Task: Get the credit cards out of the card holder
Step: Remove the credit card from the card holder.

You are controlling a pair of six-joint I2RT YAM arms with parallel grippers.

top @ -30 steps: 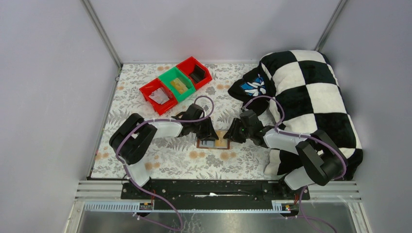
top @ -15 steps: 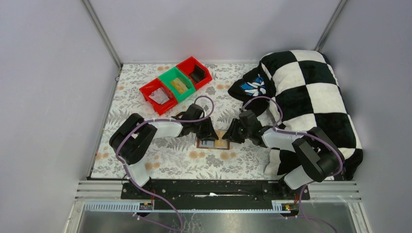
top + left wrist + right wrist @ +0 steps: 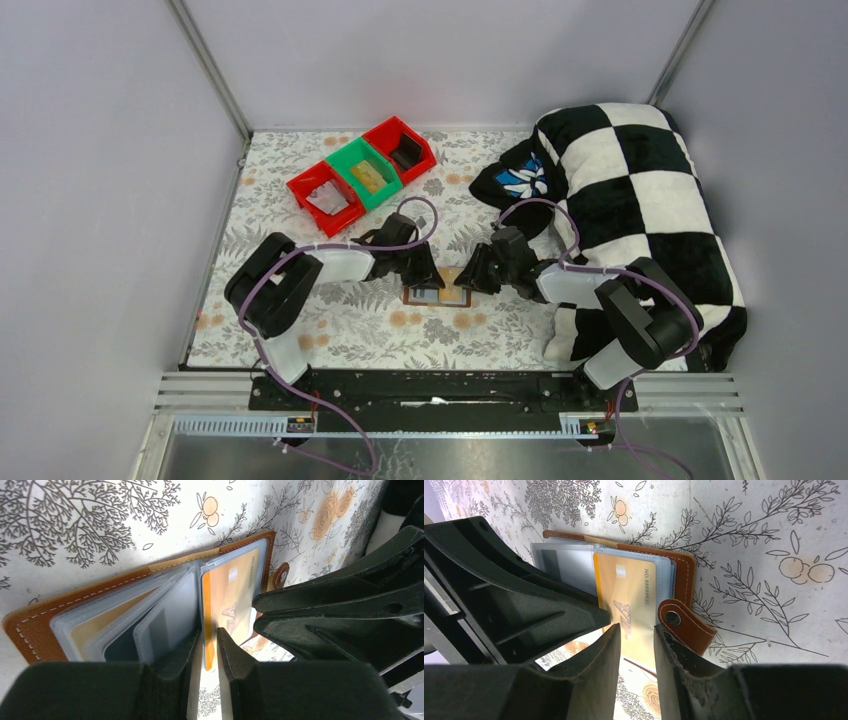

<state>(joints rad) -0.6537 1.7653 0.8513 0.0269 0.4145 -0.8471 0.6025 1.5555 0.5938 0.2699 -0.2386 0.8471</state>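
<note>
The brown card holder (image 3: 437,296) lies open on the floral cloth between my two grippers. In the left wrist view its tan cover (image 3: 40,625) holds clear grey sleeves, and an orange-yellow credit card (image 3: 232,587) stands up from the right half. My left gripper (image 3: 209,641) is closing on that card's near edge. In the right wrist view the same card (image 3: 634,590) lies beside the snap strap (image 3: 684,625). My right gripper (image 3: 636,635) is narrowly open, its fingers either side of the card's near edge. Other cards show as grey, pale yellow and dark navy shapes in the sleeves.
A row of red and green bins (image 3: 362,172) stands at the back left. A black-and-white checkered blanket (image 3: 640,200) fills the right side, close to the right arm. The two grippers (image 3: 445,275) nearly touch over the wallet.
My right gripper has barely moved. My left gripper has stayed at the wallet's left half, shifting only slightly.
</note>
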